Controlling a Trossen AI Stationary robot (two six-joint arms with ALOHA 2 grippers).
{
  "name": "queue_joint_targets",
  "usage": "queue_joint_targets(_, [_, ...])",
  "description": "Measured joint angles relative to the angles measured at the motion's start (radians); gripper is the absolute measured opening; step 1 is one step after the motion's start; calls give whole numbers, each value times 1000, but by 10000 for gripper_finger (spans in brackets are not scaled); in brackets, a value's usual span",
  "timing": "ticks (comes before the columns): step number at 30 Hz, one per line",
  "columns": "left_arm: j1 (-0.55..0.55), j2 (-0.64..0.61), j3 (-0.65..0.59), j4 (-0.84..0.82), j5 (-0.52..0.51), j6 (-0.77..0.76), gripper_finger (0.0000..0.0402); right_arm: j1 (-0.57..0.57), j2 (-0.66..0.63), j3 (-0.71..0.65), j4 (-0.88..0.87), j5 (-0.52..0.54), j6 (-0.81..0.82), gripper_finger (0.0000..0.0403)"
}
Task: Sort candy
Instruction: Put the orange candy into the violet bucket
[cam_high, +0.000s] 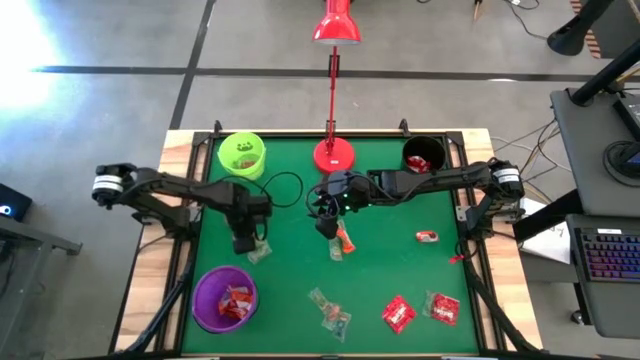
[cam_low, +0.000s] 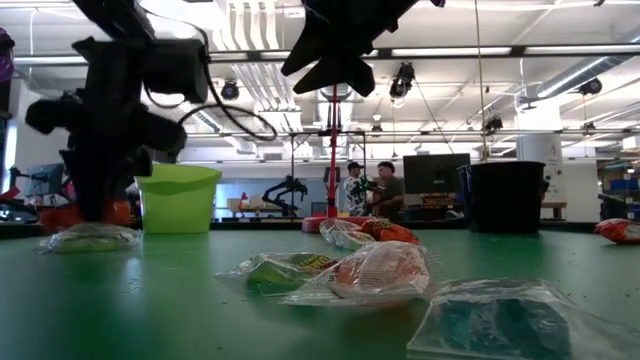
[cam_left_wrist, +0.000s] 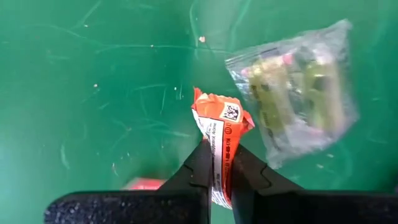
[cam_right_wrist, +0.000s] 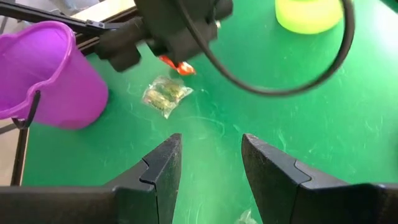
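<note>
Several wrapped candies lie along the near edge of the green bench (cam_high: 290, 210): two red ones (cam_high: 398, 314) toward the near right corner, and two clear greenish packets (cam_high: 330, 312) near the middle of that edge. A purple cup (cam_high: 224, 298) stands at the near left corner with red sweets inside.

Left gripper (cam_left_wrist: 217, 163) — positioned left of centre, just beyond the purple cup — has its jaws pressed together on an orange-and-white candy (cam_left_wrist: 221, 127). The wrapper's long axis runs in line with the fingers, its free crumpled end pointing away from the wrist. A clear greenish candy (cam_left_wrist: 298, 84) lies flat on the bench just beside it, apart from the gripper.

Right gripper (cam_right_wrist: 211, 162) hangs above the bench centre with its jaws spread and nothing between them. An orange candy (cam_high: 343, 239) lies just near of it, long axis running near-to-far.

One small red candy (cam_high: 427, 237) sits toward the right edge.

Far edge — a lime-green cup (cam_high: 242, 154) at the left, a red desk lamp (cam_high: 333, 150) at the middle, a black cup (cam_high: 423, 153) at the right.
</note>
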Motion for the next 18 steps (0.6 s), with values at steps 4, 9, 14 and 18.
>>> queue_joint_targets(4, [0,-46,75,-89,21,-5,3,0,0,0,-8,0,12,160])
queue_joint_targets(9, [0,-104,210,-147,21,-4,3,0,0,0,-20,0,12,160])
queue_joint_targets(14, [-18,-139,350,-219,49,-5,2,0,0,0,-23,0,13,160])
queue_joint_targets(18, [-53,-150,438,-297,55,-19,2,0,0,0,-24,0,12,160])
